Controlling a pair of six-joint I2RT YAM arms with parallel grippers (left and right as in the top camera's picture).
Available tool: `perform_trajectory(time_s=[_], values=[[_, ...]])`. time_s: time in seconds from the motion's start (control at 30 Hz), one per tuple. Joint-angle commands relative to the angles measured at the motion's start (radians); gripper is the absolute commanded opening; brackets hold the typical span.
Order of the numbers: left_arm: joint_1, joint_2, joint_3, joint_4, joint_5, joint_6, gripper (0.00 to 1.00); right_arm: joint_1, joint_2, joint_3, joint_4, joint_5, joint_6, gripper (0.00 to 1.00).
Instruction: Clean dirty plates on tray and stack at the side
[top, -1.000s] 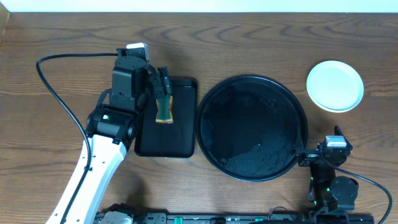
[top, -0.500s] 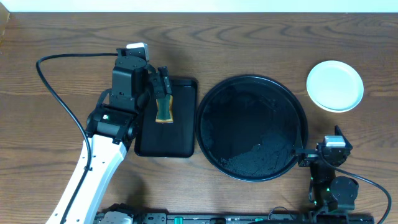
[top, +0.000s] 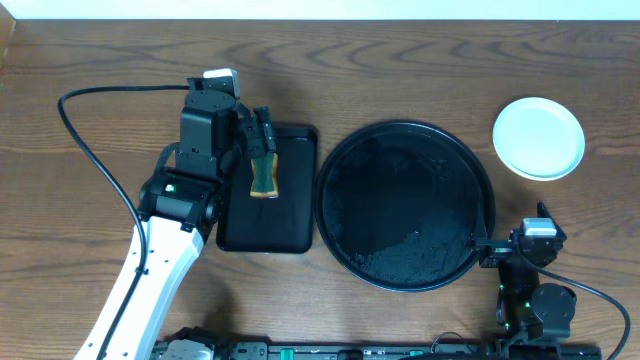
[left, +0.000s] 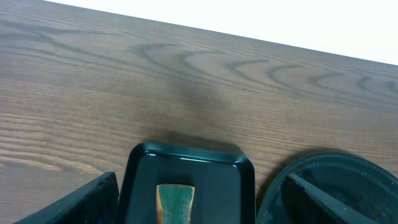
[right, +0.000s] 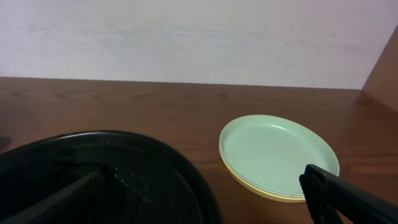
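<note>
The plates (top: 538, 137) sit stacked on the table at the far right, off the tray. In the right wrist view the plates (right: 278, 154) show a pale mint one on top and a pale yellow rim beneath. The round black tray (top: 400, 200) holds no plates, only wet streaks. My left gripper (top: 259, 135) hovers open over the far end of a rectangular black tray; its fingers (left: 84, 202) are well above a green-and-tan sponge (left: 175, 201), not touching it. My right gripper (top: 525, 246) rests open by the round tray's near right rim, holding nothing.
The rectangular black tray (top: 268, 210) lies just left of the round tray (left: 348, 171), and the sponge (top: 264, 178) lies on it. A black cable (top: 95, 150) loops across the left of the table. Bare wood lies behind both trays.
</note>
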Motion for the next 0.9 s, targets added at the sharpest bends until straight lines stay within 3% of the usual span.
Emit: perform_trajectory(time_s=[0.0,0.4,0.87], values=[[0.001,0.005,0.018,0.001,-0.012,0.006,0.84,0.011,-0.008,-0.002,-0.004,-0.011,0.016,0.99],[0.001,0.005,0.018,0.001,-0.012,0.006,0.84,0.011,-0.008,-0.002,-0.004,-0.011,0.016,0.99],[0.006,-0.075,-0.005,-0.201,-0.048,0.006,0.84,0.011,-0.008,-0.002,-0.004,-0.011,0.016,0.99]])
